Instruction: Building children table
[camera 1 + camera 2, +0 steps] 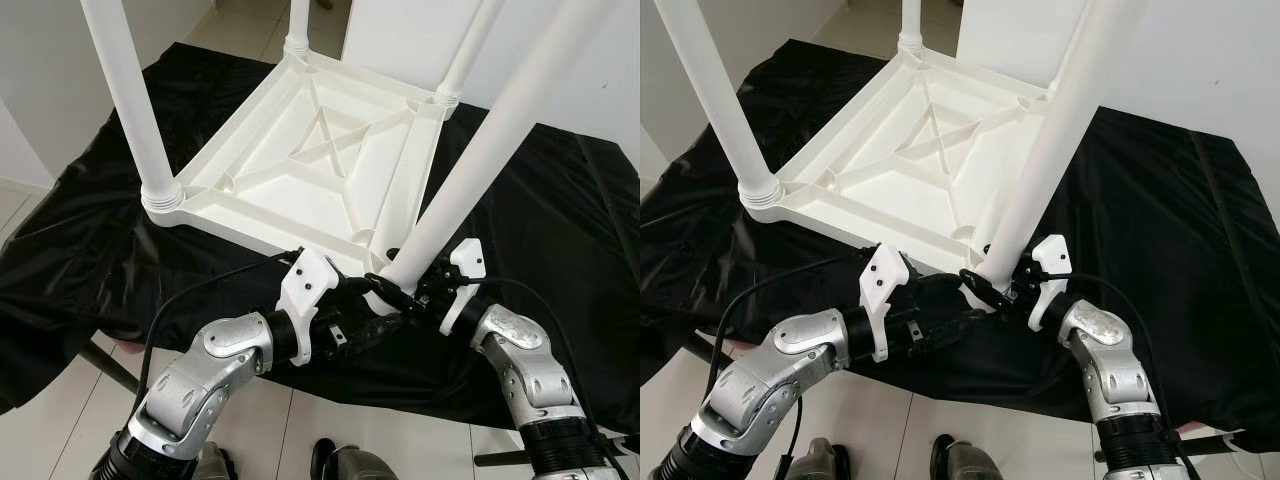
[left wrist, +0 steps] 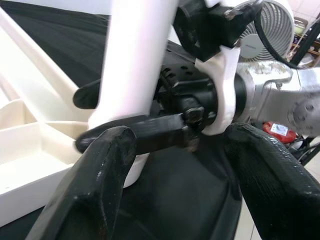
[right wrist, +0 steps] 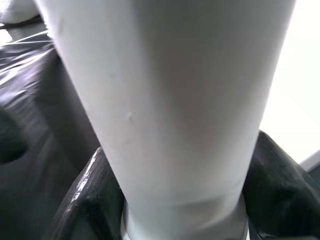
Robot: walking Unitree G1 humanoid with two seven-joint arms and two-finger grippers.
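While clamped by the right gripper (image 1: 398,282), the near table leg (image 1: 490,150) leans.
Left gripper (image 2: 175,165) gapes just beside; inverted white tabletop (image 1: 300,160) rests on black sheet (image 1: 80,220).

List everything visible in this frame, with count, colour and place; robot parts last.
Table top: 1, white, upside down on the black cloth, ribbed underside up.
Table legs: 4, white; three stand in the far and left corners, e.g.; the fourth, near leg leans at the near corner.
Cloth: 1, black, spread under the table.
Fan: 1, white, background of left wrist view.
Floor: light tiles, near edge.
Left gripper: fingers open, at the near leg's base.
Right gripper: fingers clamped around the near leg's base.
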